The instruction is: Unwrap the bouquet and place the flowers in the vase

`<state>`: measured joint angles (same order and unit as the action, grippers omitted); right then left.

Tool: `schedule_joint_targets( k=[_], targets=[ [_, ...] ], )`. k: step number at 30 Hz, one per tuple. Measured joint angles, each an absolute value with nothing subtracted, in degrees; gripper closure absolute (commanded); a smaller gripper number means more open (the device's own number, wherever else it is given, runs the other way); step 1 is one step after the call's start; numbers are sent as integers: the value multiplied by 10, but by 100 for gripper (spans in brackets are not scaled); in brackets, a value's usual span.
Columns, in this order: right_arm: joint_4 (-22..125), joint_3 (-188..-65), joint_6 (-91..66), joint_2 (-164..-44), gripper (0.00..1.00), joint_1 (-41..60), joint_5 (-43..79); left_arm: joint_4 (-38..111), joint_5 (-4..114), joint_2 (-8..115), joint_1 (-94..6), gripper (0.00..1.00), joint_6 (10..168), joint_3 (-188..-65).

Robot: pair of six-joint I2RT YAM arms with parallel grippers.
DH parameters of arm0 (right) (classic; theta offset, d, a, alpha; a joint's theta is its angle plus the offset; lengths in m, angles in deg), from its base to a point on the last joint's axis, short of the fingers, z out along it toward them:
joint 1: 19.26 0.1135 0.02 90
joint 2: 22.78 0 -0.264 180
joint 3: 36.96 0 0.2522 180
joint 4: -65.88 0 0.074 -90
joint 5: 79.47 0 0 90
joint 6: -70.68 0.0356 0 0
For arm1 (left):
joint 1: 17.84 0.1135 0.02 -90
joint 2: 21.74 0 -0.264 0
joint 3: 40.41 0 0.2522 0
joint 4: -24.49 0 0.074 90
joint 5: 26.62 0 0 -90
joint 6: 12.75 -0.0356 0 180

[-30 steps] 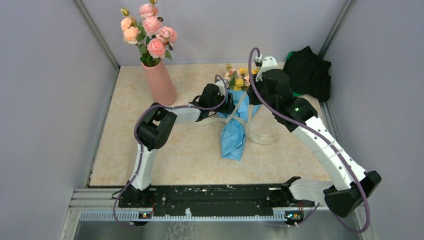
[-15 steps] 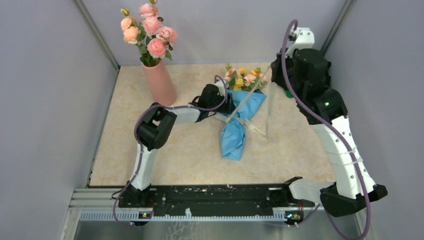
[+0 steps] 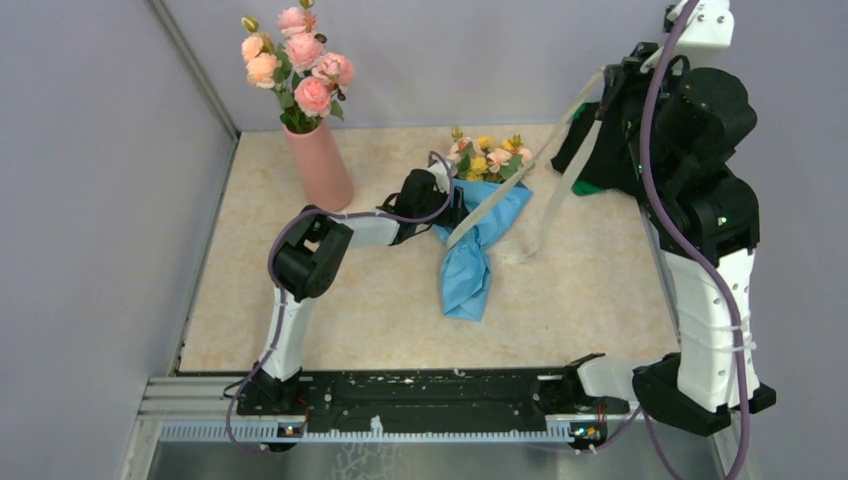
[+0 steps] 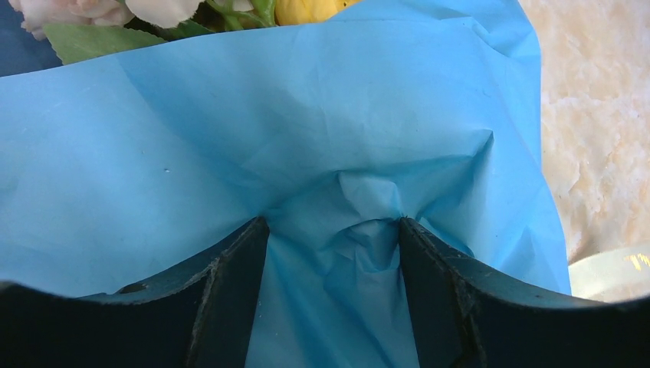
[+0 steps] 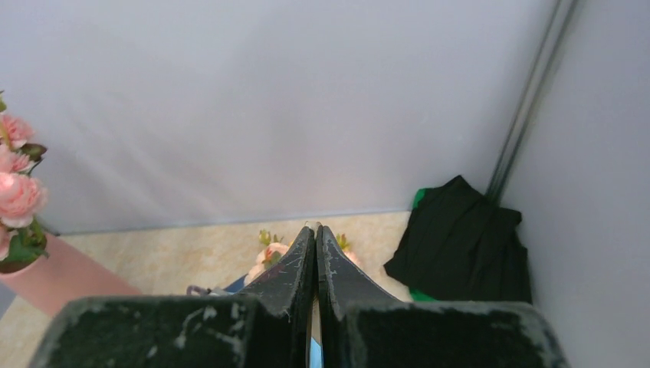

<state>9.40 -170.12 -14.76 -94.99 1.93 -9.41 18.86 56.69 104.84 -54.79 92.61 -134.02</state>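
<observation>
The bouquet (image 3: 470,265) is wrapped in thin blue paper, matt and finely creased, bunched into sharp folds. Its cream ribbon (image 3: 480,207) is flat and smooth, with a faint sheen. The vase (image 3: 320,170) has an even, matt salmon-pink surface. The table (image 3: 380,310) is smooth, with a beige marbled stone look. At its far right corner lies a heap of soft, dull black cloth (image 5: 460,238). The left gripper (image 4: 331,224) has fingers (image 4: 230,291) of dark, smooth plastic. The right gripper (image 5: 316,230) has fingers (image 5: 291,280) of black plastic, scuffed with pale scratches.
</observation>
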Motion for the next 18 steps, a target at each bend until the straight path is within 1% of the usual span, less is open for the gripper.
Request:
schedule_joint_targets(
  k=[8, 11, 14, 18],
  targets=[
    [97, -1704, -191, -928, 100, 19, -160, 188, 565, 1048, -547, 30, 924, -1339],
    [103, -1688, -198, -914, 100, 19, -173, 188, 564, 1048, -547, 30, 924, -1339],
    [115, -1634, -197, -890, 100, 19, -175, 186, 563, 1048, -546, 30, 924, -1338],
    [139, -1485, -184, -847, 100, 19, -183, 177, 560, 1047, -545, 30, 924, -1331]
  ],
)
